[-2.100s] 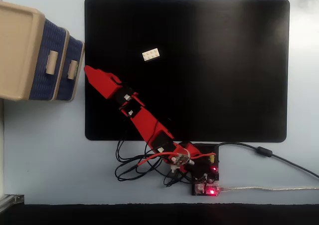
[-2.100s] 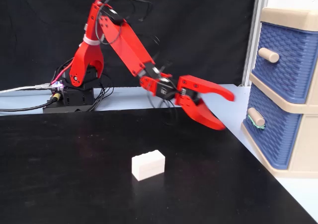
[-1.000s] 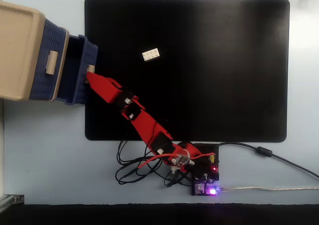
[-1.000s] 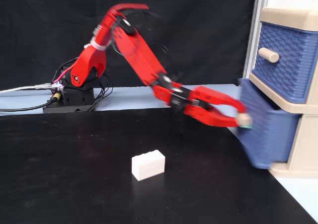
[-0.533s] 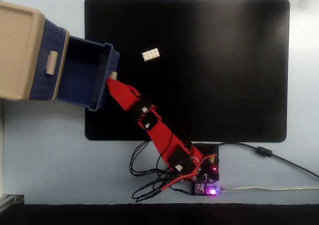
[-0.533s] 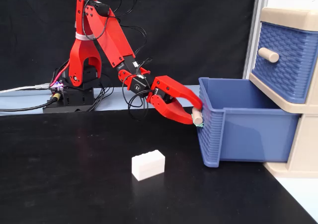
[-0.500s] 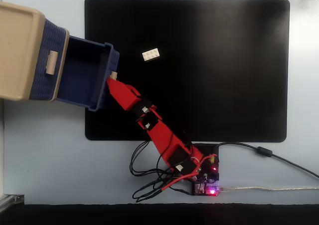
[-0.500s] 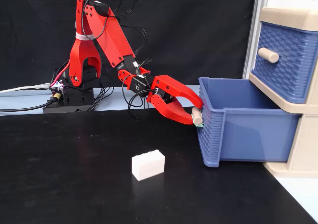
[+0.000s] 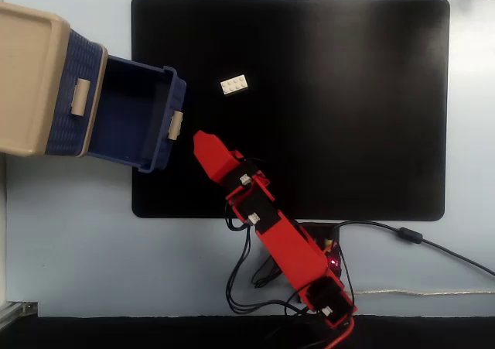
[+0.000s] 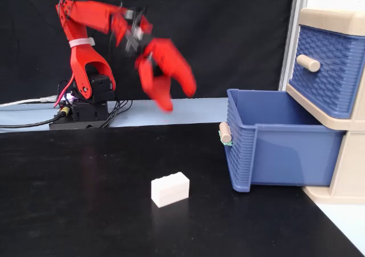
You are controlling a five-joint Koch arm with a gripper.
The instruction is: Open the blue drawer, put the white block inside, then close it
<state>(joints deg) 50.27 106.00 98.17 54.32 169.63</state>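
The blue drawer (image 9: 179, 94) (image 10: 242, 154) stands pulled far out of the beige unit (image 9: 27, 78) (image 10: 349, 174), its inside empty and its beige handle (image 9: 175, 124) (image 10: 225, 133) free. The white block (image 9: 234, 84) (image 10: 170, 189) lies studs up on the black mat, a short way from the drawer's front. My red gripper (image 9: 199, 138) (image 10: 178, 98) hangs raised in the air, blurred by motion, open with nothing between its fingers. It is clear of the handle and well above the block.
The upper blue drawer (image 9: 73, 94) (image 10: 325, 69) of the unit is shut. The black mat (image 9: 348, 94) covers most of the table. The arm's base (image 10: 85, 106) and its cables (image 9: 247, 287) sit at the mat's near edge in the top-down fixed view.
The gripper pulled the blue drawer out by its handle, then let go of it. It has now lifted up and back from the drawer, which stays open. The white block has not moved.
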